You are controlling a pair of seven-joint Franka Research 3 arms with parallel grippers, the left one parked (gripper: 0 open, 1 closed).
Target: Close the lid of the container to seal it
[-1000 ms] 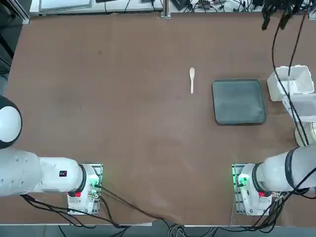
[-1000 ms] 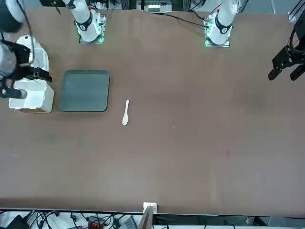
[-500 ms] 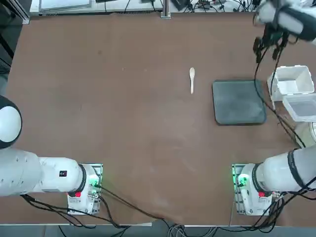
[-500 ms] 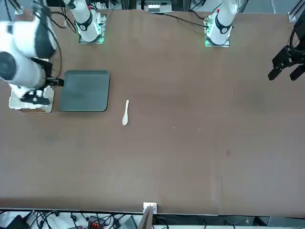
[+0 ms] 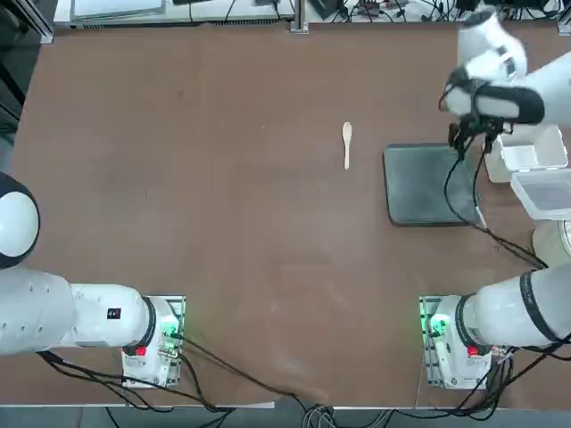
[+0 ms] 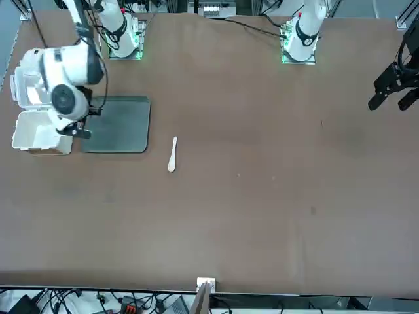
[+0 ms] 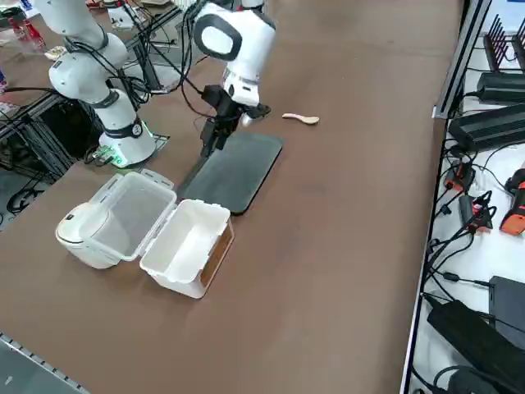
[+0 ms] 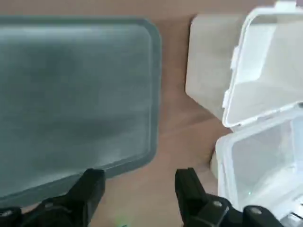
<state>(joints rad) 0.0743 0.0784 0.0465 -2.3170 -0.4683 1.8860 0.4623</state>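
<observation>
Translucent white container (image 7: 187, 246) at tabletop (image 5: 223, 205) right edge, hinged lid (image 7: 131, 215) flung back flat, so still unsealed. Right gripper (image 8: 137, 189) above grey tray (image 5: 431, 183) corner nearest box, jaws parted, empty; placement suggests approach toward lid. Spoon (image 5: 347, 143) lies apart.

The brown tabletop (image 5: 223, 223) carries a few things, all toward its far right. A dark grey tray (image 5: 428, 185) lies flat there, with a small white spoon (image 5: 347, 144) to its left, well apart from it. Just right of the tray stands the container (image 5: 533, 150), open, its lid (image 5: 544, 193) folded out flat on the near side. A round whitish cup (image 7: 84, 234) sits against the lid's near edge.
</observation>
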